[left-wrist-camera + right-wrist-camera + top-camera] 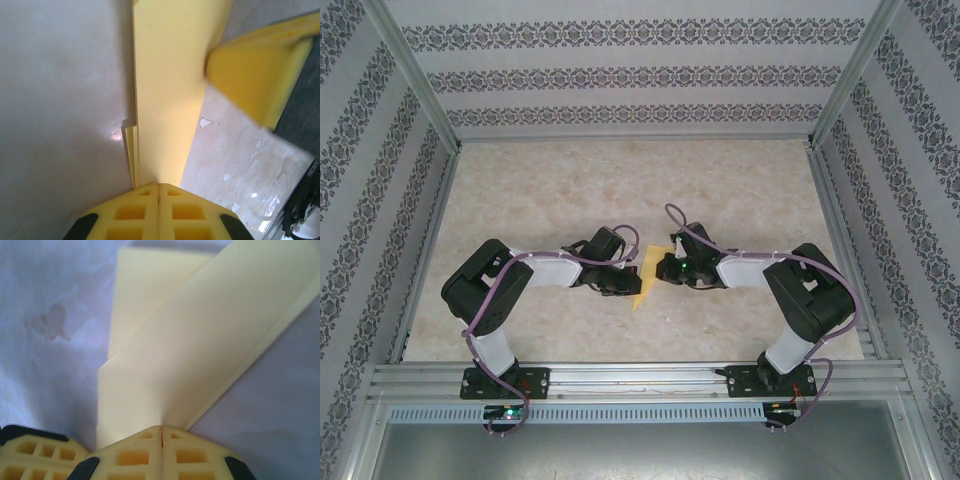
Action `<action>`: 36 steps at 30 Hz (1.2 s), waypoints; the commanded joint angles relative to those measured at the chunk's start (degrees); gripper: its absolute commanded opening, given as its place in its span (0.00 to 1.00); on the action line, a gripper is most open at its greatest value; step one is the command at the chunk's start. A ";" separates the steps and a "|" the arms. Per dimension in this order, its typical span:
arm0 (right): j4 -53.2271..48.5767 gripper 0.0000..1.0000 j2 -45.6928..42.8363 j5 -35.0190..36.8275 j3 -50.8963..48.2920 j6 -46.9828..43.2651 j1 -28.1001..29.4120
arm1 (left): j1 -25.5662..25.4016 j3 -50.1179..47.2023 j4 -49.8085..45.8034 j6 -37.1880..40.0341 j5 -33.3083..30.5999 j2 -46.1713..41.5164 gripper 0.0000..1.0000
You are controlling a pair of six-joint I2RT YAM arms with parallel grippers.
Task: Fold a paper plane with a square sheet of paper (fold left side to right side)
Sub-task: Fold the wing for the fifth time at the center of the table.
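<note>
- Left gripper (620, 283): reaches in low over mid-table with jaws closed flat together, fingertips (150, 205) at the near end of the paper. Impossible to tell whether nipping a layer or only pressing on it.
- Folded yellow sheet (646, 272): lies between the two grippers as a slim sliver narrowing toward the arm bases. Runs away from the fingertips in the left wrist view as a long band, with a second layer's edge peeking out on its left. Shows in the right wrist view a flap lifted off the lower layer, not pressed flat.
- Right gripper (666, 268): comes in from the right, jaws likewise closed with no gap, tips touching the raised flap. Same doubt about pinch versus press.
- Risks, as a judgement: likely to skew the crease if either closed tip drags sideways. Liable to lock in misaligned edges, as the offset layer hints. Apt to spring open where the flap stands proud, and may crumple or tear under a hard push.
- Table (570, 190): pale marbled top, smooth and faintly glossy, with small white flecks (205, 122). Probably offers little grip, so prone to letting the sheet slide.
- Enclosure: walls (620, 75) papered in dark ornamental bands on white, aluminium rail (640, 378) carrying both arm bases at the near edge.
</note>
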 commanded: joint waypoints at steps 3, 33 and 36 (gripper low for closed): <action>-3.79 0.00 -3.13 1.68 2.44 -3.19 -1.26 | -0.16 -2.25 -7.75 1.42 -8.11 2.55 0.00; 1.61 0.00 5.93 1.69 5.06 -1.85 -0.67 | -0.17 -3.59 -9.08 1.72 -10.53 1.91 0.00; 1.43 0.00 6.12 1.31 6.06 -2.56 -1.99 | -0.16 -3.82 -8.67 1.49 -10.36 1.94 0.00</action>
